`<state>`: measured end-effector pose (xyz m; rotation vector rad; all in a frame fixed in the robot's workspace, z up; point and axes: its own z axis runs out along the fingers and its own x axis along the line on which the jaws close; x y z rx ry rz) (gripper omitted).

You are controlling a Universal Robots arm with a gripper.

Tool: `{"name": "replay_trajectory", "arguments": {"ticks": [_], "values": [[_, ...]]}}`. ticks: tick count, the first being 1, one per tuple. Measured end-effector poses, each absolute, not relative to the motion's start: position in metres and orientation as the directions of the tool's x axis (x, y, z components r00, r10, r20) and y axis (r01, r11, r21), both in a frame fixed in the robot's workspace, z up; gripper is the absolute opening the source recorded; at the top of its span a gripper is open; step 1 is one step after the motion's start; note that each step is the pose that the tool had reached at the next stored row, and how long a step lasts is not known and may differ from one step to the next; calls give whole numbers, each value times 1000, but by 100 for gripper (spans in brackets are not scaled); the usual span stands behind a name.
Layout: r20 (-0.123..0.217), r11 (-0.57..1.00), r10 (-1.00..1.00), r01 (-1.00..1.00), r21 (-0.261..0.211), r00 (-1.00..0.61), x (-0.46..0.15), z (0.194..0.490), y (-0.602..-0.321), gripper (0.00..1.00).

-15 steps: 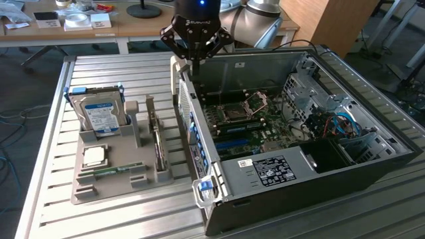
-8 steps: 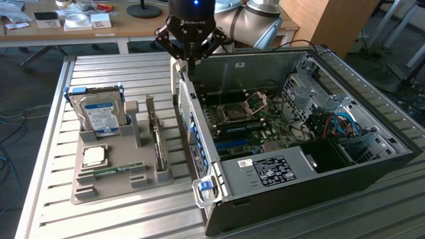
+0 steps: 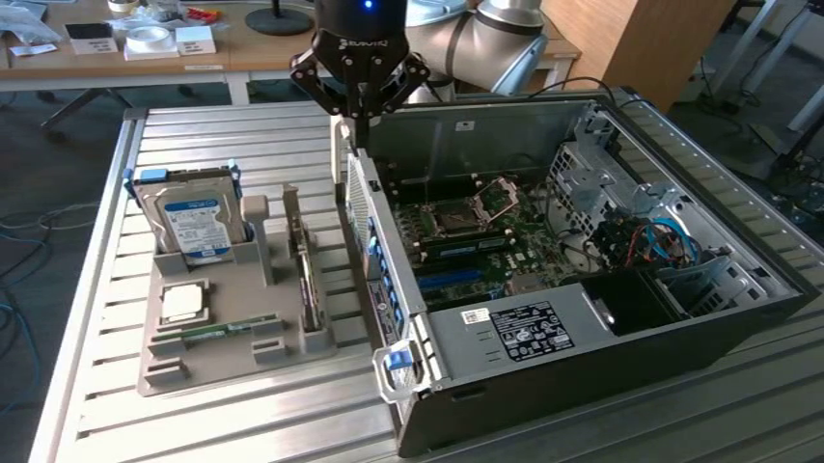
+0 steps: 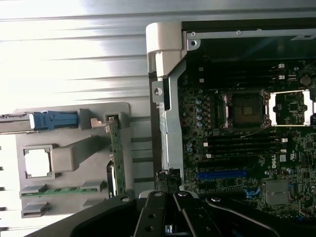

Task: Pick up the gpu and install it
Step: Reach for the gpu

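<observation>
The gripper (image 3: 359,114), jaws closed and empty, hangs above the computer case (image 3: 541,130) wall. The gpu (image 3: 307,282) stands on edge beside the case. A good grasp requires open jaws squarely across its thin edge.

Above the thin dark circuit card (image 3: 307,280) standing edgewise in the grey plastic holder (image 3: 206,371), you have open room. The wall of the open black computer case (image 3: 618,371) stands apart from it.

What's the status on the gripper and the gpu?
Gripper over the computer case side wall. Gpu on edge in grey holder, untouched, not installed. Hard drive stands in same holder, apart from gpu.
</observation>
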<state>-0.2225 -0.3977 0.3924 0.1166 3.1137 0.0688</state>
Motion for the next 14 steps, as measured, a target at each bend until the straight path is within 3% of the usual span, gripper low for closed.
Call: {"name": "replay_trajectory", "arguments": {"ticks": [14], "values": [[-23, 996, 75, 74, 45, -997, -237, 392, -396, 11]]}}
